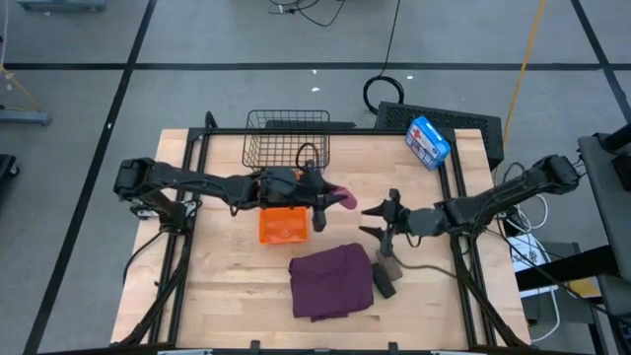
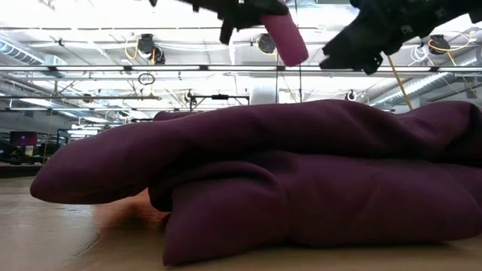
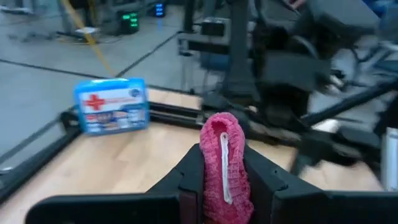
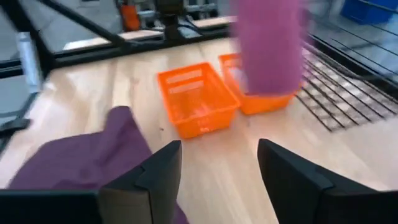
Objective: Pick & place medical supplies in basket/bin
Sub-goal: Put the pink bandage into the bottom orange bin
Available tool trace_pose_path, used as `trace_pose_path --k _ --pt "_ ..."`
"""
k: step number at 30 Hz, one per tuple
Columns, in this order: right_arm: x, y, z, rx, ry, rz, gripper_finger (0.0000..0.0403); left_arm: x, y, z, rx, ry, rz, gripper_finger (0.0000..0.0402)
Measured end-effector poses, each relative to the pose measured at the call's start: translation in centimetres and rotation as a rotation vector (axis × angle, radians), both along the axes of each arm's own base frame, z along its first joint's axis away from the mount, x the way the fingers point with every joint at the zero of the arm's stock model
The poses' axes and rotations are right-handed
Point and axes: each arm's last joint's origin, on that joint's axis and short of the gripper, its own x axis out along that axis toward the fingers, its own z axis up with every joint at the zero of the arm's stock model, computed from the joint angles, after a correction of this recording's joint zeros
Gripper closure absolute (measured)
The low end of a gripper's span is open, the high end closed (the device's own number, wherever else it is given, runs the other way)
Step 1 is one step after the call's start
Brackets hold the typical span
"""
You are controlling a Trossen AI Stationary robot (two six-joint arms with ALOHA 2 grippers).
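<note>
Left pincer (image 3: pixel 217 180) clamps pink roll (image 3: pixel 224 165) above desk (image 1: pixel 227 296); right pincer (image 4: pixel 217 168) at its 3 o'clock, apparently parted, empty | purple cloth (image 1: pixel 330 281) at 6 o'clock

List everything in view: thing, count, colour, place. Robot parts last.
pink roll: one, pink, held in the air between the arms, past the orange baskets' right end
cloth: one, purple-maroon, crumpled on the table's near middle
orange baskets: two, orange, separate, mid table under the left arm
wire basket: one, black, far edge of the table
first-aid box: one, blue and white with a red cross, far right corner
dark rolls: two, brownish and black, right of the cloth
left gripper: jaws shut on the pink roll
right gripper: jaws open, facing the roll
</note>
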Motion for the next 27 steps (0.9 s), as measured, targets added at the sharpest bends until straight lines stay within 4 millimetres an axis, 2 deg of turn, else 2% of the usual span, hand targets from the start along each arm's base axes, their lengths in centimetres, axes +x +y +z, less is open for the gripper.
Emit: trace_pose_path --k 4,8,16,20,27 --pt "-0.3 -0.1 -0.9 0.011 -0.011 -0.005 0.0198 -0.7 0.7 -1.9 -0.002 -0.157 -0.083 0.0336" --pt "-0.6 -0.5 -1.7 -0.016 -0.117 -0.005 0.0202 -2.2 0.9 -3.2 -0.018 -0.350 -0.186 0.0336" --pt "-1.7 -1.6 -1.3 -0.082 -0.559 0.005 0.0199 -3.9 0.8 -3.8 -0.037 -0.522 -0.223 0.0336" --pt "-0.9 -2.0 -1.4 -0.097 -0.616 0.038 0.0190 -4.0 0.7 -3.5 -0.041 -0.549 -0.226 0.0336" --pt "1.9 -2.6 -0.7 -0.119 -0.692 0.097 0.0175 -4.0 0.1 -3.5 -0.050 -0.548 -0.223 0.0336"
